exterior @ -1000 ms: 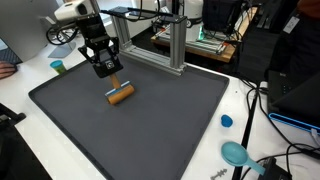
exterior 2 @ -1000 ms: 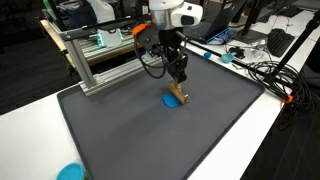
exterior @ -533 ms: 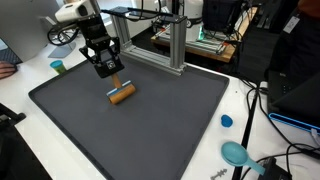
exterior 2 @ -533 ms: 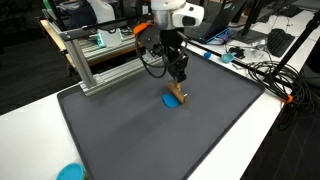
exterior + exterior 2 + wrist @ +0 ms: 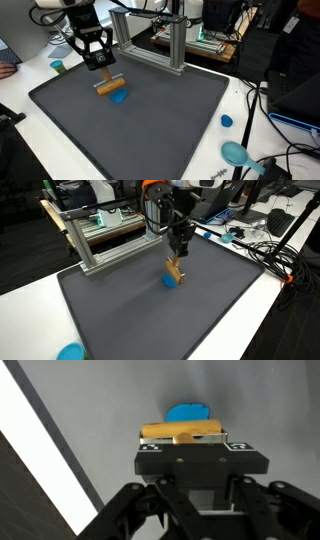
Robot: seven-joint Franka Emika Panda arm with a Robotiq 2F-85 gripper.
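Note:
My gripper (image 5: pixel 98 56) is shut on the handle of an orange cylinder (image 5: pixel 107 86) and holds it level a little above the dark grey mat (image 5: pixel 160 130). A small blue object (image 5: pixel 119 97) lies on the mat just below the cylinder. Both exterior views show this: gripper (image 5: pixel 178 260), cylinder (image 5: pixel 176 272), blue object (image 5: pixel 169 281), mat (image 5: pixel 150 320). In the wrist view the cylinder (image 5: pixel 183 431) lies crosswise beyond the fingers of the gripper (image 5: pixel 184 442), with the blue object (image 5: pixel 188 412) on the mat beyond it.
An aluminium frame (image 5: pixel 172 45) stands at the back edge of the mat, also in an exterior view (image 5: pixel 100 242). A blue cap (image 5: pixel 227 121), a teal scoop (image 5: pixel 236 153) and a teal cup (image 5: pixel 58 67) sit on the white table. Cables (image 5: pixel 262 252) lie beside the mat.
The gripper has risen and shifted sideways, lifting the orange cylinder off the mat. The blue object stays where it was and shows more fully.

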